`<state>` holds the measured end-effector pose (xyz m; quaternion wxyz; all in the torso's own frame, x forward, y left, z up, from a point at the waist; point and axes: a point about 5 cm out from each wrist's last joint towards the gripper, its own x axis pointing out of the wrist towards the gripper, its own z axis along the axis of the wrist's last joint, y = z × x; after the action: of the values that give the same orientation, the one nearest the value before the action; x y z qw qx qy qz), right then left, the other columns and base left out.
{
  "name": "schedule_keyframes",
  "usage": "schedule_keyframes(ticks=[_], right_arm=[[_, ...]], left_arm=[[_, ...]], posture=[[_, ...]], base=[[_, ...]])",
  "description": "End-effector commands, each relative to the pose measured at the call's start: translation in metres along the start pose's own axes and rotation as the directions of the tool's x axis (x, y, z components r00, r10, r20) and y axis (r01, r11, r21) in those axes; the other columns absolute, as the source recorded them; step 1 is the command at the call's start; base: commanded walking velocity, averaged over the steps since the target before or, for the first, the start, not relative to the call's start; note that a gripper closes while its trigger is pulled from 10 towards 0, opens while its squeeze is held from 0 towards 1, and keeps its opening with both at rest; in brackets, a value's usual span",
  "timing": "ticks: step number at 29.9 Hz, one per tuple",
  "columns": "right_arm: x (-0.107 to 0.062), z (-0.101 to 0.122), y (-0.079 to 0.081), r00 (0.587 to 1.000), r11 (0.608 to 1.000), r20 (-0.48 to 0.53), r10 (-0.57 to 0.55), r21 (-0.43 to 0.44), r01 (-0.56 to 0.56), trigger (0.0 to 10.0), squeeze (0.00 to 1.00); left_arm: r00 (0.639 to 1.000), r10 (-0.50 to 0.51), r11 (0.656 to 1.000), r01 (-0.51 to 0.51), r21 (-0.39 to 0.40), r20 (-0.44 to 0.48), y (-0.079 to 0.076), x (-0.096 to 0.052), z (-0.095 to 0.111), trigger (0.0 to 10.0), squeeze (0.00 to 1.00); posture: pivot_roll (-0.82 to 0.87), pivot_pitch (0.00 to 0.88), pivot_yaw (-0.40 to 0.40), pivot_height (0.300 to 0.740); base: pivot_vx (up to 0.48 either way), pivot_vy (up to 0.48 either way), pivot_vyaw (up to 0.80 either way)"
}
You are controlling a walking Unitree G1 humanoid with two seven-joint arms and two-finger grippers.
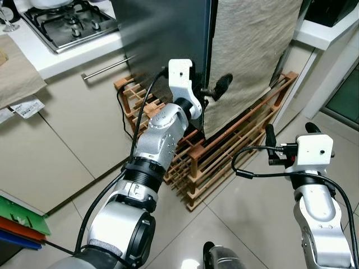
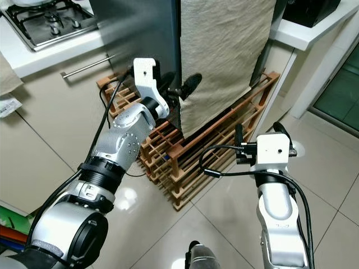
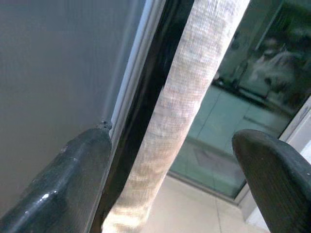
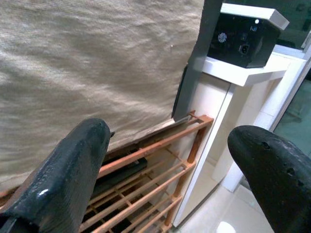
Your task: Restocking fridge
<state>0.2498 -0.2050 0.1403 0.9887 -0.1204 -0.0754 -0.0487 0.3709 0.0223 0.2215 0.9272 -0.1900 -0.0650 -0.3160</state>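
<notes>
From the left eye view we see the dark grey fridge (image 1: pixel 162 33) standing at the end of a white counter, its side hung with a beige cloth (image 1: pixel 252 56). Our left gripper (image 1: pixel 216 89) is raised to the vertical edge where the fridge's grey door meets the cloth-covered side; its fingers are spread wide, one in front of the grey door and one out in front of the cloth, holding nothing. A wooden rack (image 1: pixel 224 151) stands on the tiled floor at the foot of the fridge, just below that gripper. A gas hob (image 1: pixel 67 22) sits on the counter near its fridge-side edge. Our right gripper (image 1: pixel 286 143) hangs low over the floor tiles, beside the rack's outer end.

The right eye view gives the same scene: the left gripper at the door edge, the right arm bent with its white wrist housing facing up.

In the left wrist view one finger (image 3: pixel 63 184) is at the grey front door of the fridge beside the black door gap, and the other finger is well apart on the far side of the cloth's edge.

In the right wrist view the fingers (image 4: pixel 63 170) stand wide and empty, aimed at the cloth and the rack under it, with a black appliance (image 4: pixel 243 36) on a white ledge beyond.
</notes>
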Motion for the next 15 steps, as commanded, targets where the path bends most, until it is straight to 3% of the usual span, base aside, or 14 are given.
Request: schedule_keyframes(ticks=[1, 5, 11, 15], right_arm=[[-0.002, 0.000, -0.001, 1.000, 1.000, 0.003, -0.001, -0.008, 0.001, 10.0, 0.00], [-0.001, 0.000, 0.000, 1.000, 1.000, 0.004, 0.004, -0.007, -0.004, 10.0, 0.00], [0.000, 0.002, -0.001, 1.000, 1.000, 0.009, -0.001, -0.008, 0.001, 10.0, 0.00], [-0.002, 0.002, -0.001, 1.000, 1.000, 0.008, -0.003, -0.008, 0.003, 10.0, 0.00]], left_arm=[[0.999, -0.038, 0.996, 0.039, -0.075, 0.010, -0.019, 0.004, -0.010, 10.0, 0.00], [0.993, -0.116, 0.986, 0.119, -0.121, 0.033, -0.028, 0.006, -0.009, 10.0, 0.00], [0.979, -0.205, 0.975, 0.204, -0.091, 0.006, -0.041, 0.012, -0.011, 10.0, 0.00], [0.991, -0.127, 0.991, 0.125, -0.043, -0.036, -0.034, 0.019, -0.017, 10.0, 0.00]], posture=[[-0.29, 0.105, 0.065, 0.740], [-0.29, 0.106, 0.066, 0.740], [-0.29, 0.110, 0.071, 0.740], [-0.30, 0.116, 0.074, 0.740]], base=[[0.000, 0.000, 0.00], [0.000, 0.000, 0.00], [0.000, 0.000, 0.00], [0.000, 0.000, 0.00]])
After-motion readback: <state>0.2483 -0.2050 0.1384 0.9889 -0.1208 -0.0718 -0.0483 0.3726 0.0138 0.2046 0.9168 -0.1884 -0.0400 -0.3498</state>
